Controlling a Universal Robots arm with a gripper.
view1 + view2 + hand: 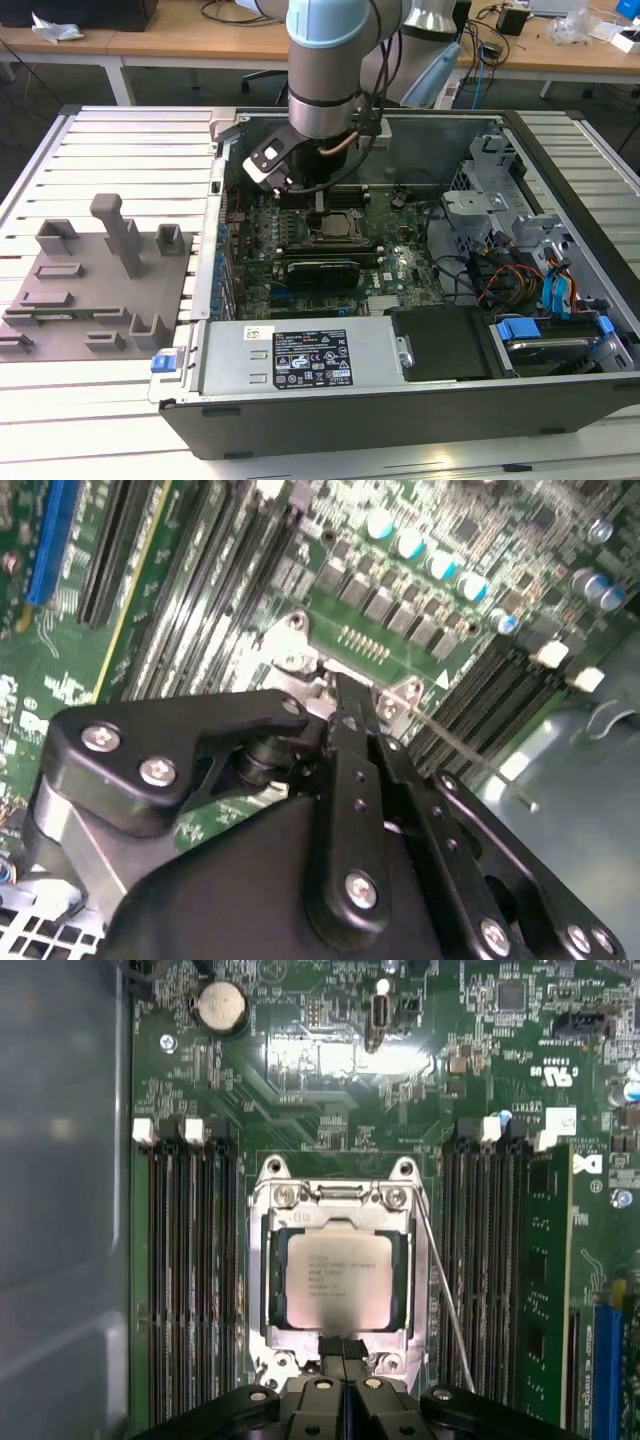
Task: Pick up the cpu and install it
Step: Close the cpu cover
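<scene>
First wrist view: the cpu (345, 1280) lies in its socket frame (262, 1260), the gripper (341, 1344) with jaws together at the frame's edge; pressing off-centre could tilt or scratch it.

cpu (337, 1280) sits in the socket frame (335, 1193) | memory slots (190, 1280) flank the socket frame on two sides | my gripper (340, 1348) over the socket frame's edge, just beside the cpu | long card (320, 270) just before the socket frame in the exterior view | fixture plate (95, 290) well to the exterior view's left of the socket frame, outside the computer case (400, 400)
</scene>
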